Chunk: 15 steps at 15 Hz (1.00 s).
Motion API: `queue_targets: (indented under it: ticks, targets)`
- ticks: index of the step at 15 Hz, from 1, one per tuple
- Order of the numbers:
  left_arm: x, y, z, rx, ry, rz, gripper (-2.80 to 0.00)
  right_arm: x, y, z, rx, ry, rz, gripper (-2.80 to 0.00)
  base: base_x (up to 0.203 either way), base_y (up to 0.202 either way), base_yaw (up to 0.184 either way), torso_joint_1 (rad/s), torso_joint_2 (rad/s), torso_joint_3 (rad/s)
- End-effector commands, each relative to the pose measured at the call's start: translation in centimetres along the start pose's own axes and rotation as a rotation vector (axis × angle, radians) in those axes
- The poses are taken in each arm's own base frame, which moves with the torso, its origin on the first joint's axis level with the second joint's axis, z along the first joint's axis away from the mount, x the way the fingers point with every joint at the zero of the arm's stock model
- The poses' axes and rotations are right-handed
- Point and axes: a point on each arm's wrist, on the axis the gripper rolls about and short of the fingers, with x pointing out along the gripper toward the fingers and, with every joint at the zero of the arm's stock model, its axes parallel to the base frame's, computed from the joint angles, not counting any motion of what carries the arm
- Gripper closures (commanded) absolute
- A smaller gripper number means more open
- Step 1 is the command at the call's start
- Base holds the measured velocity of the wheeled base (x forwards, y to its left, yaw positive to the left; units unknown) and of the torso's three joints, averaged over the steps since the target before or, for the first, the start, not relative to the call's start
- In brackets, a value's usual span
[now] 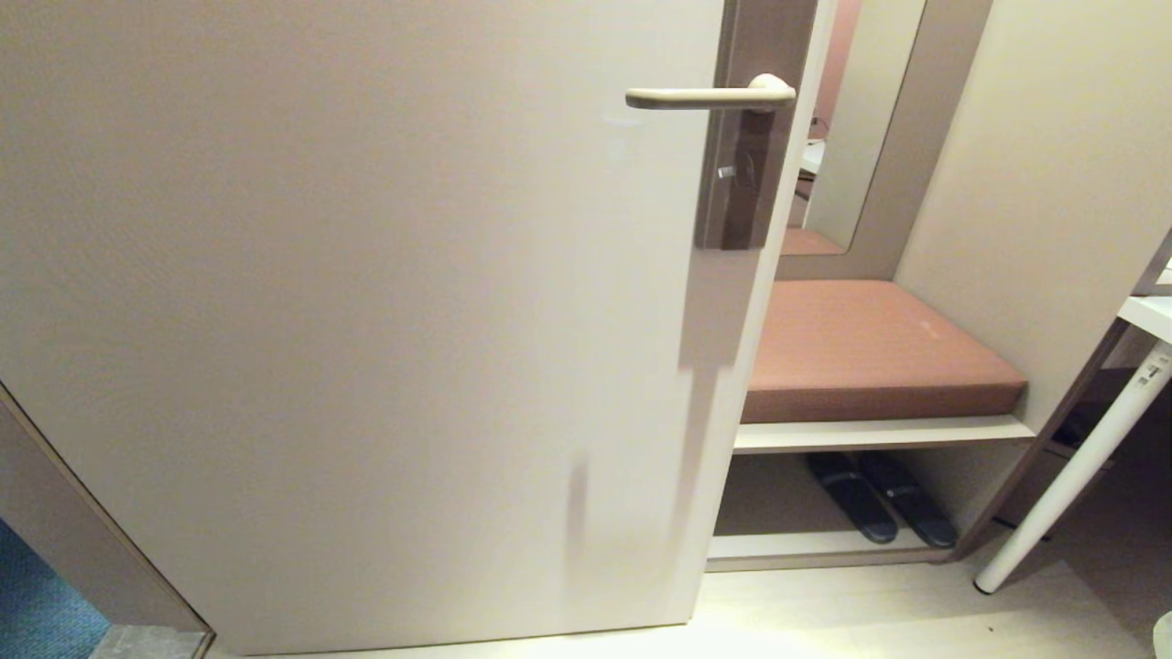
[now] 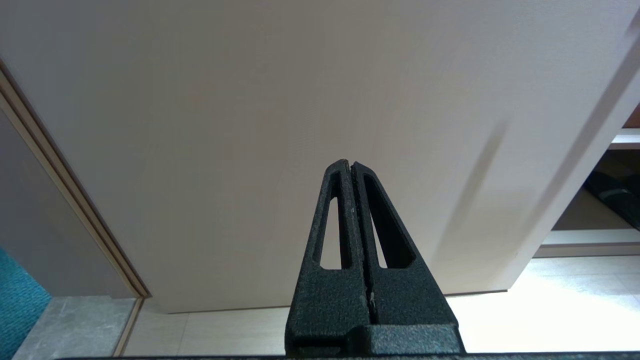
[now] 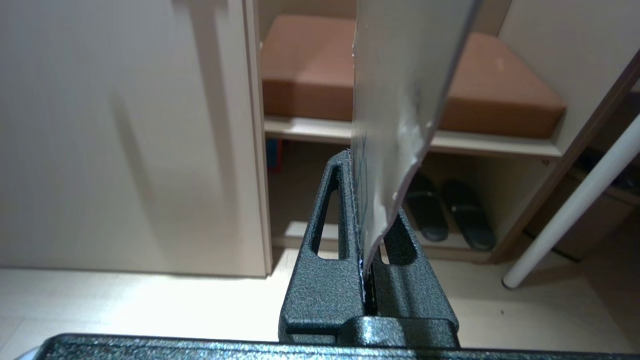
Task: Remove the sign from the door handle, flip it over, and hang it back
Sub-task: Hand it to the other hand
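The beige door handle [image 1: 710, 96] juts level from its brown-grey plate [image 1: 743, 183] near the door's right edge, and nothing hangs on it. The sign [image 3: 400, 90] shows only in the right wrist view, as a pale glossy card seen nearly edge-on. My right gripper [image 3: 358, 167] is shut on its lower end, and the card rises from the jaws in front of the bench. My left gripper [image 2: 351, 164] is shut with nothing in it, pointing at the lower part of the door. Neither gripper shows in the head view.
The pale door [image 1: 366, 320] fills most of the head view. Right of it stands a bench with a brown cushion [image 1: 870, 348] and dark slippers [image 1: 879, 503] on the shelf below. A white table leg [image 1: 1071, 476] slants at the far right. Blue carpet [image 1: 37, 613] lies bottom left.
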Motion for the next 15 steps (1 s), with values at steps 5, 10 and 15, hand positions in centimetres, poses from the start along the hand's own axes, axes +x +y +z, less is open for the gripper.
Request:
queue_targets:
  ticks: [5,10,15]
  targets:
    - [0.01,0.00,0.00,0.000,0.001,0.001,0.00,-0.63,0.02,-0.25,0.013,-0.078,-0.007,0.00,0.000,0.000,0.000,0.000,0.00,0.000]
    - [0.01,0.00,0.00,0.000,0.001,0.001,0.00,-0.65,0.01,-0.25,0.017,-0.077,-0.008,0.00,0.000,0.000,0.000,0.000,0.00,0.000]
    - [0.01,0.00,0.00,0.000,0.001,0.001,0.00,-0.63,0.01,-0.28,0.019,-0.075,-0.008,0.00,0.000,0.000,0.000,0.000,0.00,0.000]
